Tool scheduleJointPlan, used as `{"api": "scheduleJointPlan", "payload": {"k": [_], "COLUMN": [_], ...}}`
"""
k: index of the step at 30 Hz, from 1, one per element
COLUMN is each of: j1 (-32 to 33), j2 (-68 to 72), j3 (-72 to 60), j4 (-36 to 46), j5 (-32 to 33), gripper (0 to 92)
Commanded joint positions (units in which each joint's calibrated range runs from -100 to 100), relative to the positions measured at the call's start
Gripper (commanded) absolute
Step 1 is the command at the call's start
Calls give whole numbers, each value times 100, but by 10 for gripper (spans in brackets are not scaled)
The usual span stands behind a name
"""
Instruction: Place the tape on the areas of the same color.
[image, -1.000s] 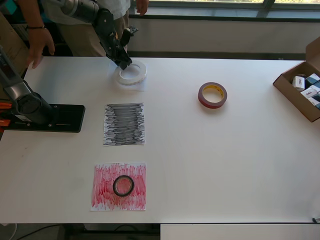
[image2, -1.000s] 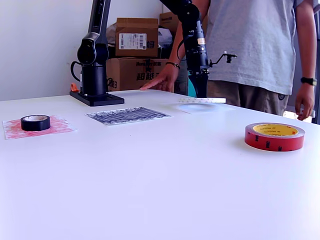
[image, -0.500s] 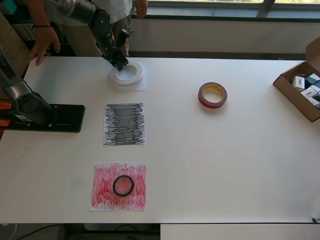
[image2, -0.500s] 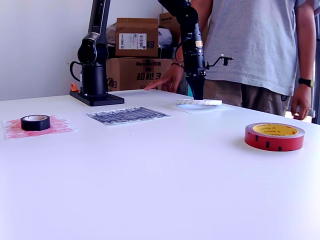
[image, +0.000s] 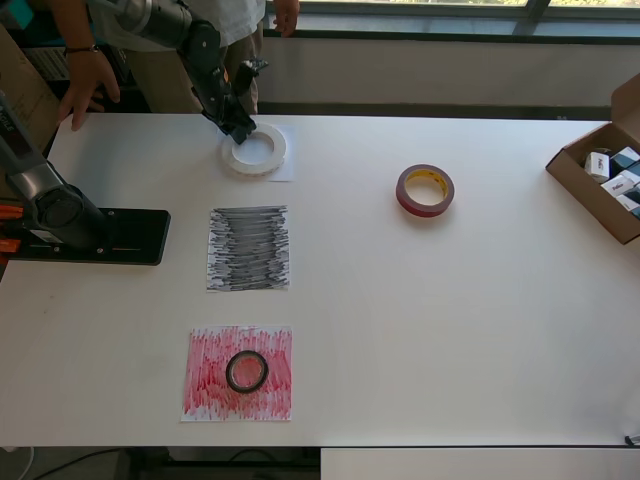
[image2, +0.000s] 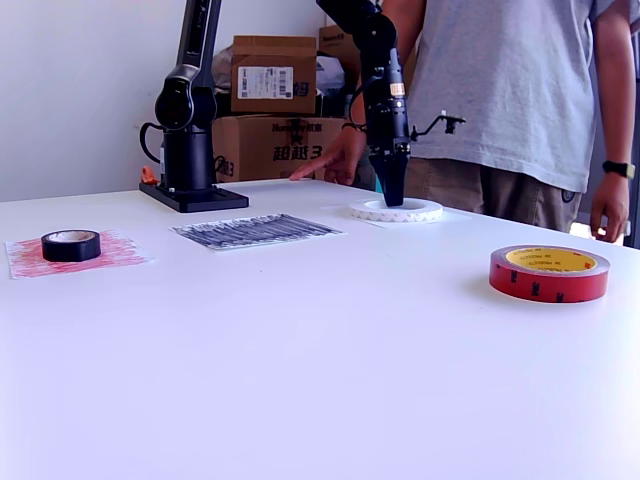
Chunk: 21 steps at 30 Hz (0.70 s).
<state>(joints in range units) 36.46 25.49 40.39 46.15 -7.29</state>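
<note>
White ring (image: 254, 151) lies flat on the white sheet (image: 284, 172) at about eleven o'clock on the tabletop (image: 450, 330) in the overhead view, hole facing straight up, so its axis stands vertical and it has no long side to speak of. The tool (image: 240, 131) sits at the ring's ten o'clock edge, tips down by the rim; I cannot tell whether it grips the wall or has let go.

If it does have the rim pinched and lifts away, I reckon the ring could drag off the sheet or tip on edge and roll. The sheet is barely wider than the ring, so there is little margin.

The black roll (image: 247, 371) lies flat on the red sheet (image: 205, 398) at seven o'clock, which looks like the wrong colour; the black sheet (image: 249, 248) between the two others is bare. The red roll (image: 425, 190) lies flat on bare tabletop around one o'clock, well apart from every sheet. Moving the black one risks crumpling or shifting the loose red paper under it. A person's hand (image: 80, 92) rests near the arm's corner, which could get in its way.
</note>
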Motion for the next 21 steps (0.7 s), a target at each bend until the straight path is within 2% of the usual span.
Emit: {"api": "scheduleJointPlan", "payload": {"k": [1, 7, 14, 21], "j1": [-38, -38, -69, -985], "j2": [-61, -182, -1305, -2465], "j3": [-45, -63, -54, -45], "j4": [-29, -29, 56, 56], "j5": [2, 2, 2, -48], "gripper": [588, 592, 592, 592]}}
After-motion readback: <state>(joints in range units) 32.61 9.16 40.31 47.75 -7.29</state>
